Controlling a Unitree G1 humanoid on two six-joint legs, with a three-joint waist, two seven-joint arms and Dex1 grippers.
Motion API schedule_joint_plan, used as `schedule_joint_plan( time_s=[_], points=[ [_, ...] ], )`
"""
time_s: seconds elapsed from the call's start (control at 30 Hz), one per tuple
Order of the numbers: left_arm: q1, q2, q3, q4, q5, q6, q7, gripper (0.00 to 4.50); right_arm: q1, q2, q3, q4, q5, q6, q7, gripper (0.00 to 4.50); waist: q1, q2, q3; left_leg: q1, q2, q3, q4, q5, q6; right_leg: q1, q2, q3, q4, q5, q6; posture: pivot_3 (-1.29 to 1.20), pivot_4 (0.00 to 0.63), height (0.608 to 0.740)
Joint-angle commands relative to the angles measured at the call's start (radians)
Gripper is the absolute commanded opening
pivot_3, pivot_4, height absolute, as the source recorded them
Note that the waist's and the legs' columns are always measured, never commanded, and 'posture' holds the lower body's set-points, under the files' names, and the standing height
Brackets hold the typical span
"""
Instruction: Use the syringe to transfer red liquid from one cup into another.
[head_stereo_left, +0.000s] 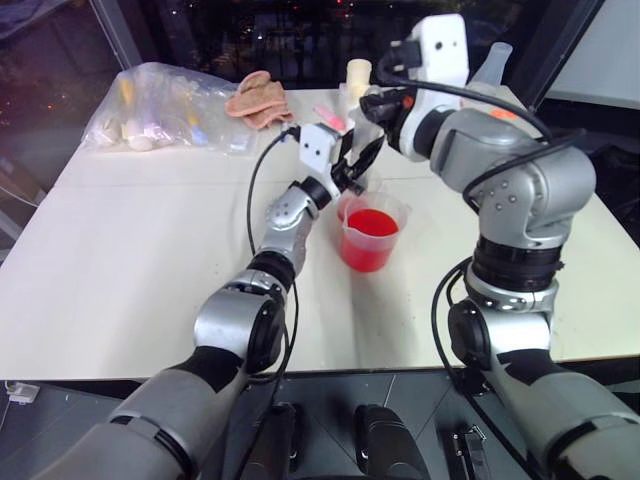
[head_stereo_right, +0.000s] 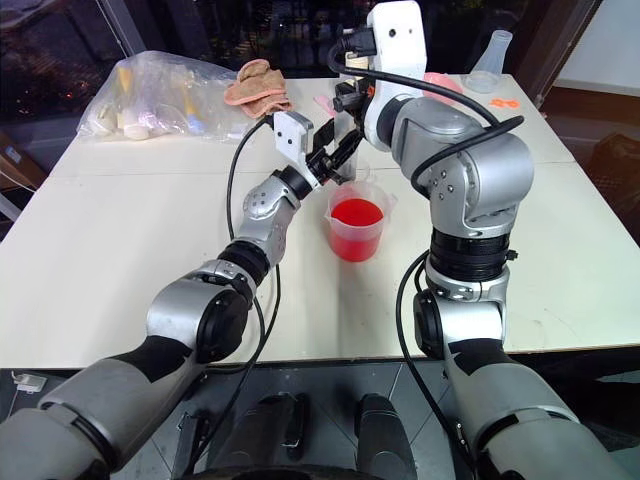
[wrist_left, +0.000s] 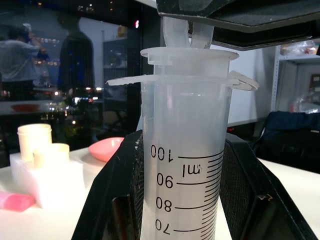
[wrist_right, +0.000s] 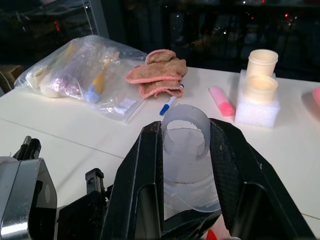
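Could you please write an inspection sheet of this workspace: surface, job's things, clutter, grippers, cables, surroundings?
Surface: white table, dry where visible.
Job's things: large clear plastic syringe held upright; clear plastic beaker holding red liquid; second beaker hard to make out behind the grippers.
Clutter: clear plastic bag of supplies, pink crumpled cloth, blue-tipped pen, pink marker, cream jars on a white block, clear cone-shaped vessel.
Grippers: left gripper shut on the syringe barrel; right gripper shut on the plunger.
Cables: black cables along both arms.
Surroundings: dark windows, reflections.
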Motion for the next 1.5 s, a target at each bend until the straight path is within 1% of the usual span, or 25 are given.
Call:
schedule_joint_plan(
  time_s=[0.03, 0.07, 0.1, 0.13, 0.17, 0.2, 0.37, 0.63, 0.73, 0.87, 0.9, 1.0, 1.1, 1.17, 1.27, 1.33, 1.4, 1.5],
  points=[
    [-0.087, 0.011, 0.032, -0.042, -0.022, -0.009, 0.058, 1.51, 0.002, 0.034, 0.042, -0.022, 0.058, 0.033, 0.061, 0.77, 0.0, 0.0, 0.0, 0.0, 0.0, 0.0, 0.0, 0.0, 0.0, 0.0, 0.0, 0.0, 0.0, 0.0, 0.0, 0.0, 0.15, 0.74],
    [-0.088, 0.011, 0.032, -0.042, -0.022, -0.009, 0.059, 1.51, -0.001, 0.031, 0.038, -0.022, 0.056, 0.033, 0.06, 1.8, -0.002, 0.0, 0.0, 0.0, 0.0, 0.0, 0.0, 0.0, 0.0, 0.0, 0.0, 0.0, 0.0, 0.0, 0.0, 0.0, 0.15, 0.74],
    [-0.088, 0.011, 0.033, -0.041, -0.021, -0.008, 0.06, 1.51, -0.002, 0.03, 0.035, -0.022, 0.055, 0.033, 0.059, 2.19, -0.006, 0.0, 0.0, 0.0, 0.0, 0.0, 0.0, 0.0, 0.0, 0.0, 0.0, 0.0, 0.0, 0.0, 0.0, 0.0, 0.15, 0.74],
    [-0.088, 0.011, 0.033, -0.041, -0.02, -0.008, 0.062, 1.51, -0.004, 0.028, 0.034, -0.02, 0.053, 0.034, 0.061, 2.81, -0.01, 0.0, 0.0, 0.0, 0.0, 0.0, 0.0, 0.0, 0.0, 0.0, 0.0, 0.0, 0.0, 0.0, 0.0, 0.0, 0.15, 0.74],
    [-0.089, 0.012, 0.034, -0.04, -0.018, -0.008, 0.066, 1.51, -0.007, 0.023, 0.028, -0.021, 0.052, 0.039, 0.062, 3.16, -0.014, 0.0, 0.0, 0.0, 0.0, 0.0, 0.0, 0.0, 0.0, 0.0, 0.0, 0.0, 0.001, 0.0, 0.0, 0.0, 0.15, 0.74],
    [-0.091, 0.012, 0.036, -0.039, -0.016, -0.007, 0.07, 1.51, -0.009, 0.017, 0.024, -0.023, 0.051, 0.042, 0.064, 3.67, -0.014, 0.0, 0.0, 0.0, 0.0, 0.0, 0.0, 0.0, 0.0, 0.0, 0.0, 0.0, 0.001, 0.0, 0.0, 0.0, 0.15, 0.74],
    [-0.097, 0.012, 0.038, -0.039, -0.014, -0.007, 0.077, 1.51, -0.021, -0.01, -0.003, -0.049, 0.056, 0.063, 0.069, 3.67, -0.014, 0.0, 0.0, 0.0, 0.0, -0.001, 0.0, 0.0, 0.0, 0.0, 0.0, 0.0, 0.001, 0.0, 0.0, 0.0, 0.15, 0.74],
    [-0.116, 0.013, 0.059, -0.038, -0.032, 0.013, 0.08, 1.51, -0.022, -0.107, -0.112, -0.154, 0.088, 0.157, 0.084, 3.67, -0.014, 0.0, 0.0, 0.0, 0.0, -0.001, 0.0, 0.0, 0.0, 0.0, 0.0, 0.0, 0.0, 0.0, 0.0, 0.0, 0.15, 0.74],
    [-0.162, 0.023, 0.113, -0.045, -0.094, 0.104, 0.106, 1.51, -0.006, -0.155, -0.176, -0.199, 0.099, 0.209, 0.092, 3.67, -0.013, 0.0, 0.0, -0.001, 0.0, -0.001, 0.0, 0.0, 0.0, 0.0, 0.0, 0.0, 0.0, 0.0, 0.0, 0.0, 0.15, 0.74],
    [-0.226, 0.058, 0.168, -0.066, -0.164, 0.258, 0.132, 1.51, 0.013, -0.205, -0.208, -0.219, 0.096, 0.24, 0.1, 3.67, -0.016, 0.0, 0.0, -0.001, 0.0, -0.001, 0.0, 0.0, 0.0, 0.0, 0.0, 0.0, 0.0, 0.0, 0.0, 0.0, 0.15, 0.74],
    [-0.244, 0.072, 0.185, -0.071, -0.184, 0.309, 0.149, 1.51, 0.019, -0.218, -0.211, -0.219, 0.094, 0.241, 0.102, 3.67, -0.017, 0.0, 0.0, -0.001, 0.0, -0.001, 0.0, 0.0, 0.0, -0.001, 0.0, 0.0, 0.0, 0.0, 0.0, 0.0, 0.15, 0.74],
    [-0.317, 0.148, 0.238, -0.07, -0.248, 0.561, 0.218, 1.51, 0.039, -0.254, -0.219, -0.216, 0.09, 0.252, 0.111, 3.67, -0.018, 0.0, 0.0, -0.001, 0.0, 0.0, 0.0, 0.0, 0.0, -0.001, 0.0, 0.0, 0.001, 0.0, 0.0, 0.0, 0.15, 0.74],
    [-0.365, 0.222, 0.247, -0.061, -0.27, 0.816, 0.272, 1.51, 0.054, -0.28, -0.214, -0.215, 0.092, 0.254, 0.123, 3.67, -0.02, 0.0, 0.0, -0.001, 0.0, 0.0, 0.0, 0.0, 0.0, -0.001, 0.0, 0.0, 0.001, 0.0, 0.0, 0.0, 0.15, 0.74],
    [-0.397, 0.27, 0.242, -0.059, -0.274, 0.995, 0.313, 1.51, 0.07, -0.32, -0.199, -0.221, 0.104, 0.252, 0.152, 3.67, -0.019, 0.0, 0.0, -0.001, 0.0, 0.0, 0.0, 0.0, 0.0, -0.001, 0.0, -0.001, 0.001, 0.0, 0.0, 0.0, 0.15, 0.74],
    [-0.433, 0.319, 0.18, -0.102, -0.228, 1.208, 0.373, 1.51, 0.101, -0.396, -0.183, -0.23, 0.13, 0.246, 0.212, 3.67, -0.015, 0.0, 0.0, -0.001, 0.0, -0.001, 0.0, 0.0, 0.0, -0.001, 0.0, -0.001, 0.001, 0.0, 0.0, 0.0, 0.15, 0.74],
    [-0.447, 0.345, 0.11, -0.121, -0.187, 1.409, 0.368, 1.51, 0.135, -0.461, -0.161, -0.243, 0.148, 0.231, 0.26, 3.67, -0.012, -0.001, 0.001, -0.001, -0.001, -0.001, 0.0, 0.0, 0.0, 0.0, 0.0, -0.001, 0.001, 0.0, 0.0, 0.0, 0.15, 0.74],
    [-0.448, 0.365, 0.074, -0.135, -0.169, 1.584, 0.385, 1.51, 0.163, -0.508, -0.146, -0.255, 0.164, 0.221, 0.296, 3.67, -0.014, -0.001, 0.001, -0.001, -0.001, -0.001, 0.0, 0.0, 0.0, 0.0, 0.0, -0.001, 0.001, 0.0, 0.0, 0.0, 0.15, 0.74],
    [-0.395, 0.372, 0.021, -0.217, -0.14, 1.735, 0.407, 1.51, 0.203, -0.571, -0.129, -0.272, 0.186, 0.203, 0.343, 3.67, -0.019, 0.0, 0.001, -0.001, 0.0, -0.001, 0.0, 0.0, 0.0, 0.0, 0.0, 0.0, 0.0, 0.0, 0.001, 0.0, 0.15, 0.74]
  ],
)
